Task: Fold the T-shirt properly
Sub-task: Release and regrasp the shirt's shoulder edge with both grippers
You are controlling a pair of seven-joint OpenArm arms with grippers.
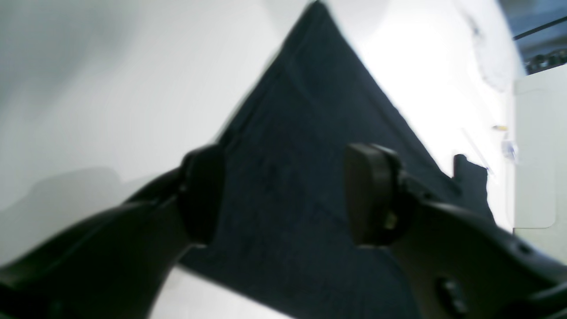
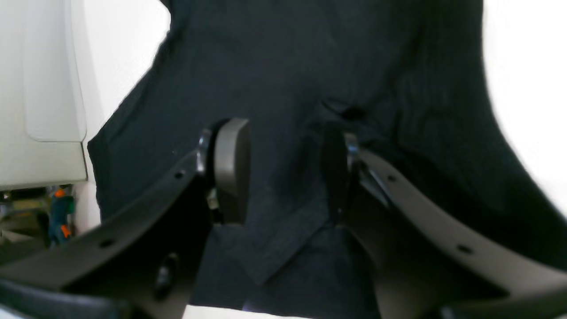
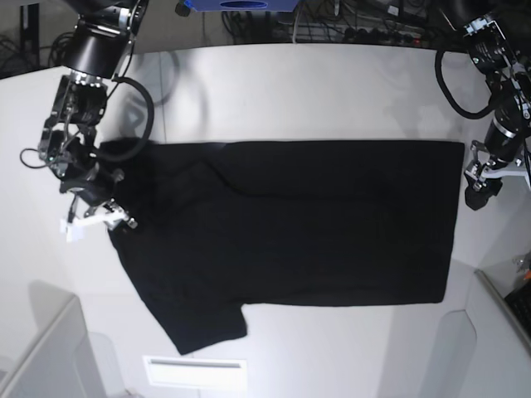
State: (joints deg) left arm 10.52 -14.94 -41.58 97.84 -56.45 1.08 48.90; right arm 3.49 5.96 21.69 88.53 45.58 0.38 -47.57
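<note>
In the left wrist view the left pincer (image 1: 283,195) stands parted over the black T-shirt (image 1: 305,133) on the white counter (image 1: 110,88). In the right wrist view the right pincer (image 2: 283,173) gapes above dark cloth, gripping nothing. In the base view the T-shirt lies across the middle; cables (image 3: 348,25) crowd the top edge.

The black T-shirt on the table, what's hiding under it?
The white table shows around the T-shirt. The shirt lies folded in half lengthwise, plain black side up. Anything beneath it, including its underside, is covered and cannot be seen.
</note>
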